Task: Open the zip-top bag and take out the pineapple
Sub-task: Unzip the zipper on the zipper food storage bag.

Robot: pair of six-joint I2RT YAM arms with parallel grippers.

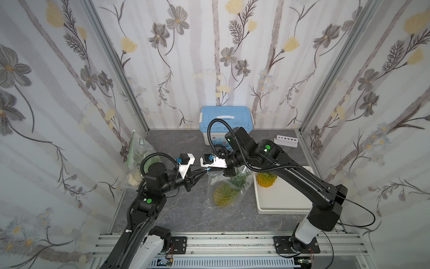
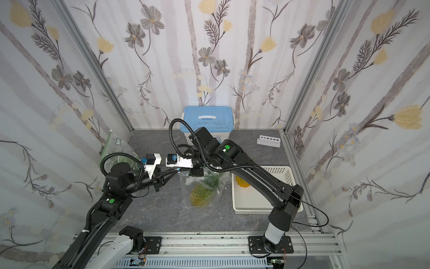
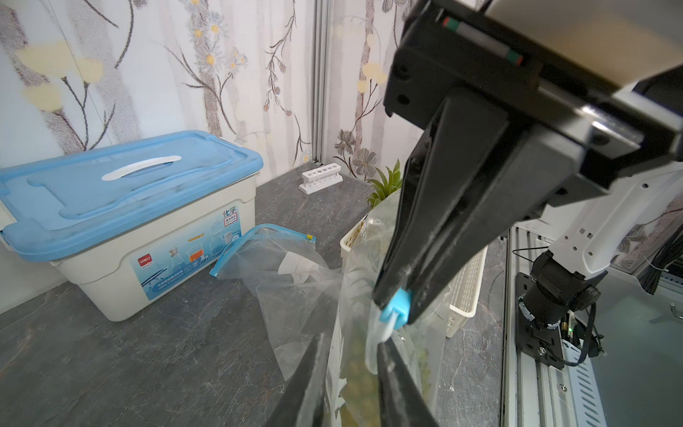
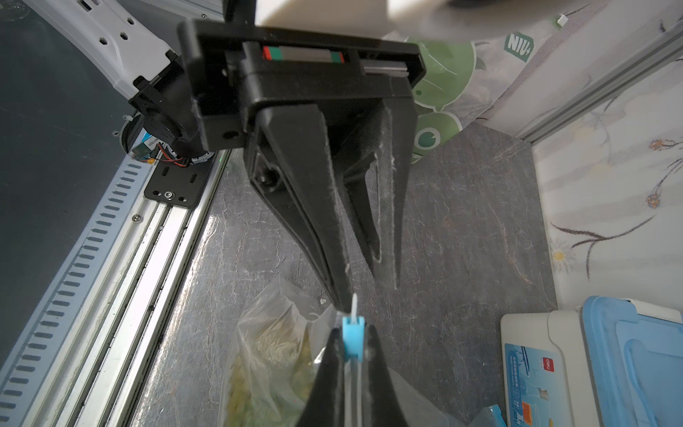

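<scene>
The right gripper (image 4: 352,342) pinches the blue slider (image 3: 398,307), but the left gripper (image 3: 351,344) sits part-open astride the zip-top bag (image 1: 223,186) rim, holding nothing, so any pull could drag bag and pineapple (image 1: 224,196) along.

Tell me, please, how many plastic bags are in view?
3. One bag, with a pineapple inside, sits mid-table; an empty bag lies beside the blue-lidded box; a green-printed bag leans against the left wall. More may be hidden behind the arms.
</scene>
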